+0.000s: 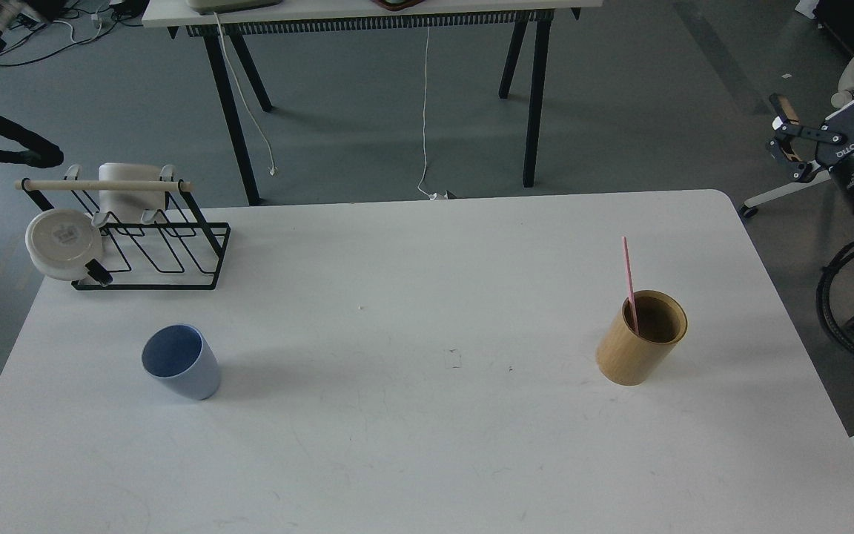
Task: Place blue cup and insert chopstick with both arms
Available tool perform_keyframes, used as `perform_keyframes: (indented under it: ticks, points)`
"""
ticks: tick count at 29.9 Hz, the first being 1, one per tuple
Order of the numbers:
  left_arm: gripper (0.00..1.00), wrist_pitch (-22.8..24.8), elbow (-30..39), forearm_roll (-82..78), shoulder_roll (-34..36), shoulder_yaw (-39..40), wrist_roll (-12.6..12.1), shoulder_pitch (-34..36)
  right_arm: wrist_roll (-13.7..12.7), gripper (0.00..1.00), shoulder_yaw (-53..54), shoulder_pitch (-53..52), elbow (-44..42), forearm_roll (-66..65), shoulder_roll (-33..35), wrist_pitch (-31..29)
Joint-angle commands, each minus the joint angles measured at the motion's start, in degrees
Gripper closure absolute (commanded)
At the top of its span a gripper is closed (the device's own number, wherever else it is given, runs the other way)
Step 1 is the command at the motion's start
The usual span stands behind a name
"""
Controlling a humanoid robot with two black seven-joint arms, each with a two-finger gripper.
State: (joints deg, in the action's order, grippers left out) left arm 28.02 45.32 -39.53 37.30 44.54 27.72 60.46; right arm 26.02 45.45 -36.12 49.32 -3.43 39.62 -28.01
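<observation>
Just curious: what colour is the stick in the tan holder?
Pink stick, clearest in the head view.

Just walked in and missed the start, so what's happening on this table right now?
Nothing is being handled at the moment. The blue cup stands upright and empty on the left side of the white table, in front of the wire dish rack. The pink chopstick leans inside the tan bamboo holder on the right. The right hand hangs open, off the table's right edge, holding nothing. At the far left, the left hand is too dark to read.
</observation>
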Motion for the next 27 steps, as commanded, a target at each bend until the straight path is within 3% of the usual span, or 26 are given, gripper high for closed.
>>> perform_keyframes:
  ticks: [1,5,10,16,23,27]
  points:
    - [0.0,0.0,6.7,-0.1,6.5,-2.7,0.3,-0.6,0.0,0.01,0.0,0.0,0.0,0.0,0.0,0.0]
    - [0.0,0.0,9.4,-1.0,12.8,-7.1,0.3,-4.5,0.0,0.01,0.1,0.0,0.0,0.0,-0.2,0.0]
    - [0.0,0.0,22.1,-9.3,24.2,-15.0,0.3,-8.0,0.0,0.01,0.0,0.0,-0.2,-0.1,-0.8,0.0]
    - [0.0,0.0,26.6,-30.1,26.1,-17.3,0.3,-15.5,0.0,0.01,0.1,0.1,-0.3,-0.1,-0.9,0.0]
    - [0.0,-11.8,28.9,-46.3,28.2,-18.1,0.3,-27.1,0.0,0.01,0.0,0.3,-0.7,-0.1,-0.8,0.0]
    - [0.0,-13.4,28.9,-47.0,29.1,-18.0,0.3,-29.5,0.0,0.01,-0.1,0.8,-0.7,-0.1,-0.9,0.0]
